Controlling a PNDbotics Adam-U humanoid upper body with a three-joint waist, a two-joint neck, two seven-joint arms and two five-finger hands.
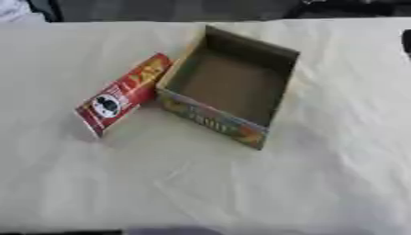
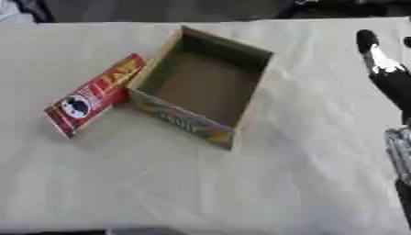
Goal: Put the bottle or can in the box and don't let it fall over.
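An open cardboard box (image 1: 277, 94) with colourful printed sides stands on the table, turned askew, and its brown inside holds nothing. A round red can (image 1: 122, 94) with yellow lettering and a round black-and-white mark leans against the box's left wall. No bottle shows in either view. My right hand (image 2: 387, 75) comes in at the right edge of the right eye view, black, with fingers stretched straight toward the far side, well right of the box and touching nothing. In the left eye view only a dark tip (image 1: 407, 41) of it shows. My left hand is out of sight.
A wrinkled cream cloth covers the table (image 1: 201, 183). Dark shapes lie beyond the table's far edge (image 1: 160, 21).
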